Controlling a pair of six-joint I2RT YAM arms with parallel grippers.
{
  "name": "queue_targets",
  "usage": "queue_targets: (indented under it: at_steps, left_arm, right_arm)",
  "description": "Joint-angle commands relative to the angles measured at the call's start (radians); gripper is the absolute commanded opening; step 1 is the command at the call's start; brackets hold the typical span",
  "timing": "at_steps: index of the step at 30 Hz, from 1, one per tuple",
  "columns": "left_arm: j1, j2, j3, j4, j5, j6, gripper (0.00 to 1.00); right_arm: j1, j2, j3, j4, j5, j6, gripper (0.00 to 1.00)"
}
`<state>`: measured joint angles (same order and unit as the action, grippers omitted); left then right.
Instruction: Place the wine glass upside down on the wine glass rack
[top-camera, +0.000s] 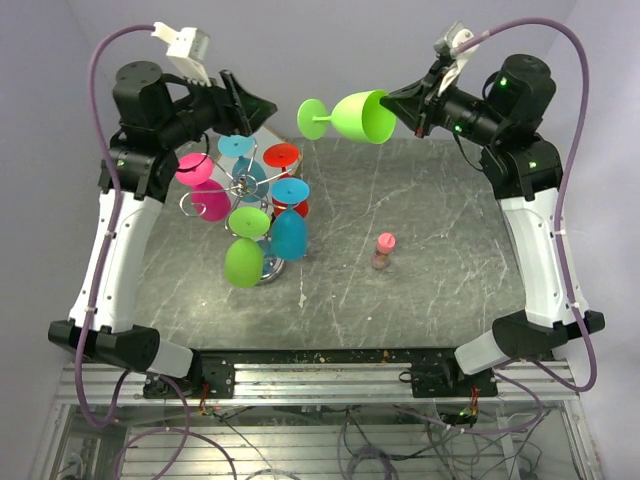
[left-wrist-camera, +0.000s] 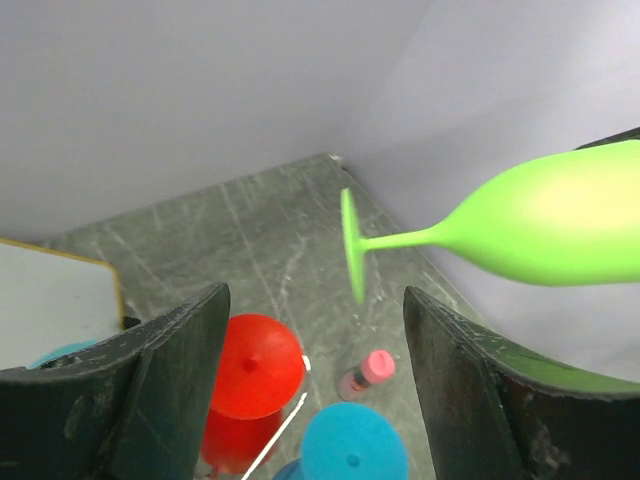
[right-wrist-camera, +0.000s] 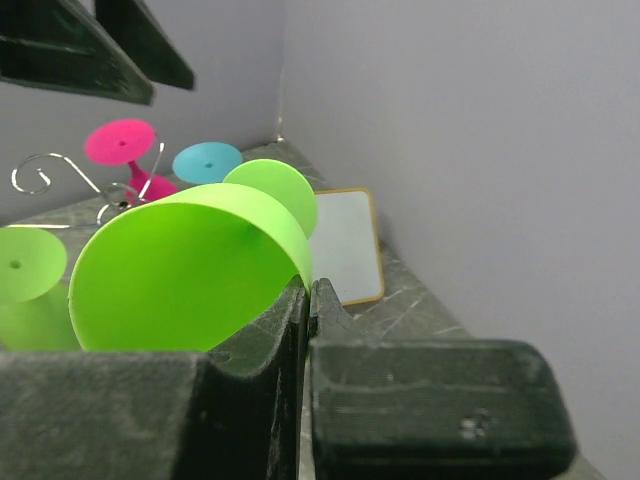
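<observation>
My right gripper (top-camera: 392, 104) is shut on the rim of a lime green wine glass (top-camera: 355, 116) and holds it on its side, high above the table, foot pointing left. The glass also shows in the right wrist view (right-wrist-camera: 185, 275) and the left wrist view (left-wrist-camera: 540, 225). The silver wire rack (top-camera: 243, 186) stands at the table's left with several coloured glasses hanging upside down: pink, blue, red, green. My left gripper (top-camera: 243, 100) is open and empty, high above the rack, just left of the held glass's foot (top-camera: 312, 117).
A small bottle with a pink cap (top-camera: 384, 250) stands mid-table, also in the left wrist view (left-wrist-camera: 366, 374). A white-faced board with a wooden frame (right-wrist-camera: 345, 245) leans at the back near the rack. Grey walls close in behind and at the sides.
</observation>
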<state>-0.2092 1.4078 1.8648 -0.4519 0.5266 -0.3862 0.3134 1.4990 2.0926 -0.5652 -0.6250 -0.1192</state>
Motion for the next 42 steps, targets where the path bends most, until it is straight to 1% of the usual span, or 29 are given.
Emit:
queue_targets:
  at_steps: [1, 4, 10, 13, 17, 21, 27, 35, 42]
  left_arm:
    - [-0.066, 0.038, 0.038, 0.047, -0.001, -0.047, 0.77]
    - [-0.083, 0.067, 0.032, 0.054, -0.001, -0.076, 0.72]
    - [-0.109, 0.091, -0.006, 0.082, 0.046, -0.133, 0.67]
    - [-0.117, 0.094, -0.011, 0.075, 0.05, -0.128, 0.59]
    - [-0.124, 0.095, -0.016, 0.063, 0.06, -0.122, 0.52]
    - [-0.134, 0.094, -0.039, 0.06, 0.065, -0.126, 0.5]
    - [-0.137, 0.089, -0.054, 0.072, 0.074, -0.137, 0.44]
    - [-0.139, 0.085, -0.085, 0.126, 0.132, -0.172, 0.28]
    - [-0.139, 0.087, -0.123, 0.192, 0.179, -0.231, 0.13]
  right_arm:
    - [0.046, 0.001, 0.034, 0.028, -0.005, 0.015, 0.0]
    - [0.066, 0.001, 0.037, 0.028, 0.004, 0.015, 0.0]
    - [0.073, -0.006, 0.028, 0.032, 0.009, 0.021, 0.0]
    - [0.075, -0.011, 0.022, 0.033, 0.014, 0.018, 0.0]
    - [0.074, -0.017, 0.021, 0.035, 0.016, 0.015, 0.0]
    - [0.075, -0.025, 0.008, 0.04, 0.023, 0.009, 0.0]
    - [0.075, -0.037, 0.0, 0.047, 0.02, 0.016, 0.0]
    - [0.075, -0.051, -0.017, 0.054, 0.013, 0.022, 0.0]
    - [0.075, -0.059, -0.035, 0.064, 0.008, 0.027, 0.0]
